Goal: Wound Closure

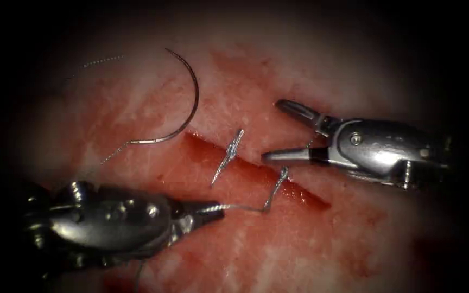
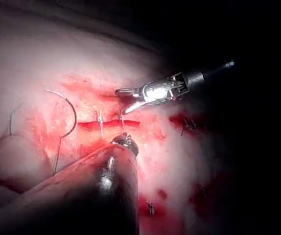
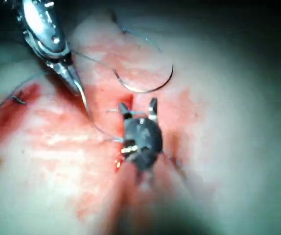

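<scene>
Endoscope view: left tool (image 1: 215,210) at 7 o'clock, jaws clamped on thread (image 1: 245,207); right tool (image 1: 278,130) at 3 o'clock, jaws apart, empty. Needle (image 1: 188,114) lies free on tissue (image 1: 256,249), 11 o'clock, left of cut (image 1: 256,173) (not embedded). Risk: strong traction could tear the stitch (image 1: 275,187) through. Tissue wet with red fluid (image 1: 213,157).

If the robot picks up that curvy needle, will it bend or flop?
Probably not: the needle lies loose on the tissue, keeping a crisp arc, so it looks stiff. It seems thin and shiny, so it may slip or swivel. Its trailing thread looks floppy.
</scene>
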